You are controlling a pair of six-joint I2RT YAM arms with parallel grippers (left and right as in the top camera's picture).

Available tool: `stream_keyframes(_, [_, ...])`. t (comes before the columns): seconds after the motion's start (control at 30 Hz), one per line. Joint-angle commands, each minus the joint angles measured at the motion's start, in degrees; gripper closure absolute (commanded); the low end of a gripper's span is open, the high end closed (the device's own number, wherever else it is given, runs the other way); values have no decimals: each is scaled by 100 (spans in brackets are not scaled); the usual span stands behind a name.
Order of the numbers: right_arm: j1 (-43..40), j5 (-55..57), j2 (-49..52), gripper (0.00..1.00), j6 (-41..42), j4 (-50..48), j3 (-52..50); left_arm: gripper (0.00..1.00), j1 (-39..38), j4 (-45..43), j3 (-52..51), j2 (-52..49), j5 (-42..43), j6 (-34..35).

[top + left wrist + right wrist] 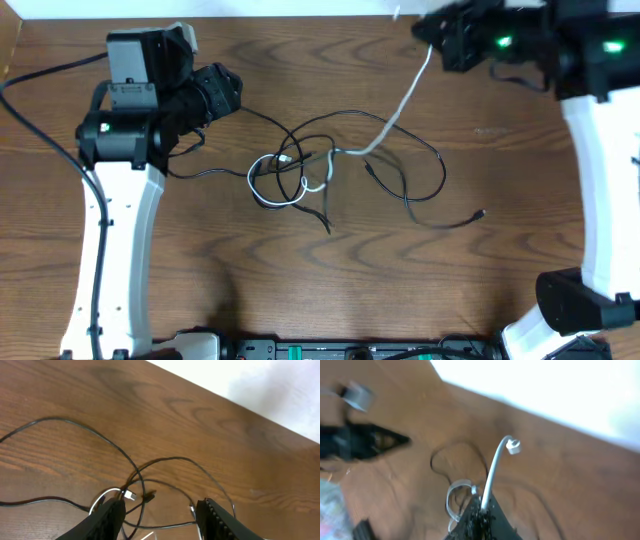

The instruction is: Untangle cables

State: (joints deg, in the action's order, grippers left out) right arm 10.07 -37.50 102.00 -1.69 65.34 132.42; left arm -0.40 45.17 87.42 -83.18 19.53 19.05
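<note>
Mostly, black cables [55, 419] knot round white cable [408, 98]; rt tool [482, 507] pinches it.

Setting: robotics laboratory bench, indoors.
Identified by:
- Two white-and-black robot arms, a left arm [110, 250] and a right arm [600, 200], are mounted at the near edge of a dark wood-grain table [200, 300].
- Green indicator lights [503, 42] are lit on the right arm.
- A row of electrical units [330, 351] is set along the near edge.
- A tangle of thin black cables [305, 165] and one white cable [408, 100] is laid on the tabletop.
- A plain pale surface [270, 385] is seen beyond the far edge.
</note>
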Motion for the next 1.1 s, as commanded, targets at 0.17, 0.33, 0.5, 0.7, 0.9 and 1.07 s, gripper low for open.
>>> stream_keyframes(0.17, [-297, 754, -179, 99, 693, 44, 1056, 49, -7, 44, 105, -262, 118, -367])
stream_keyframes(0.33, [-448, 1425, -179, 99, 1095, 168, 1005, 48, -35, 42, 98, -345, 603, -745])
stream_keyframes(0.5, [-461, 1491, -136, 99, 1152, 240, 809, 47, -317, 66, 92, -481, 730, -903])
stream_keyframes(0.7, [-463, 1513, -116, 99, 1150, 297, 726, 46, -942, 70, 92, -861, 728, -964])
stream_keyframes(0.9, [-479, 1755, -116, 99, 1150, 479, 726, 46, -1429, 127, 92, -1047, 1038, -1300])
stream_keyframes(1.07, [-527, 1766, -114, 99, 1150, 551, 726, 46, -1746, 229, 92, -1025, 1113, -1434])
